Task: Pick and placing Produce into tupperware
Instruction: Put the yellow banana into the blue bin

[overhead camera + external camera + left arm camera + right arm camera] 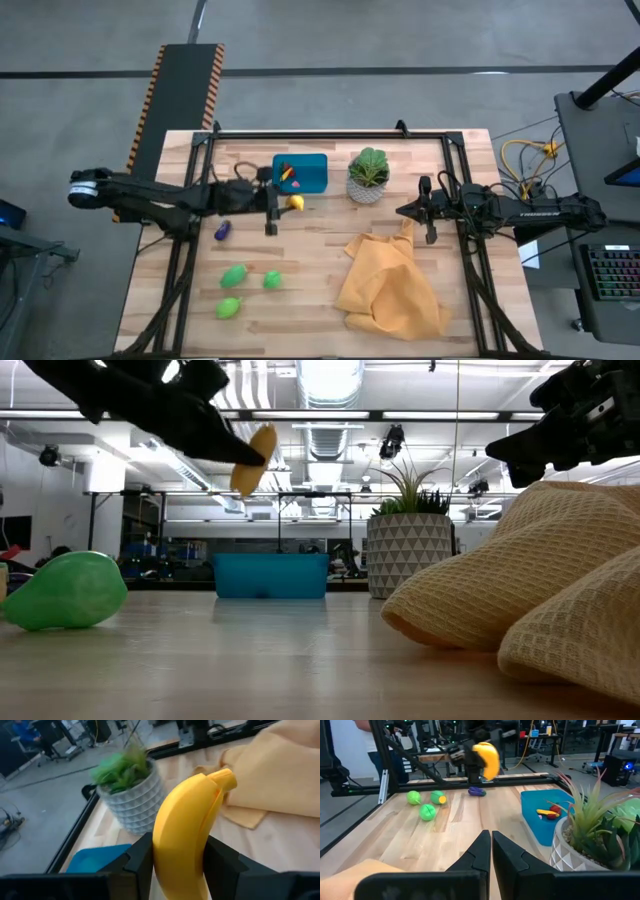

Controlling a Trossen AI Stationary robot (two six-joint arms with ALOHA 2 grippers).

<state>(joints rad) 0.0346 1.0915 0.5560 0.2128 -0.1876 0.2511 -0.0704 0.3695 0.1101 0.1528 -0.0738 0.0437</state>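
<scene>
A yellow banana (185,830) hangs in the air just near of the teal tupperware (310,165), with my left gripper (283,204) shut on it. The tupperware holds small red and yellow pieces (547,812). A purple piece (222,230) and three green pieces (234,275) (272,280) (229,307) lie on the wooden table near left of the tupperware. My right gripper (491,845) is shut on nothing and waits above the table's right side, over the far edge of a yellow cloth (390,285). My left gripper pinches the banana's two sides at its middle (165,855) between its two fingers (140,857). The fingers come nearly level from the table's left and lie across it. The banana stands roughly upright, its stem end (225,777) up, lifted clear of the table.
A potted plant in a white patterned pot (369,178) stands right of the tupperware. The crumpled yellow cloth covers the near right of the table. A black frame (330,135) runs along the table's far edge and both sides.
</scene>
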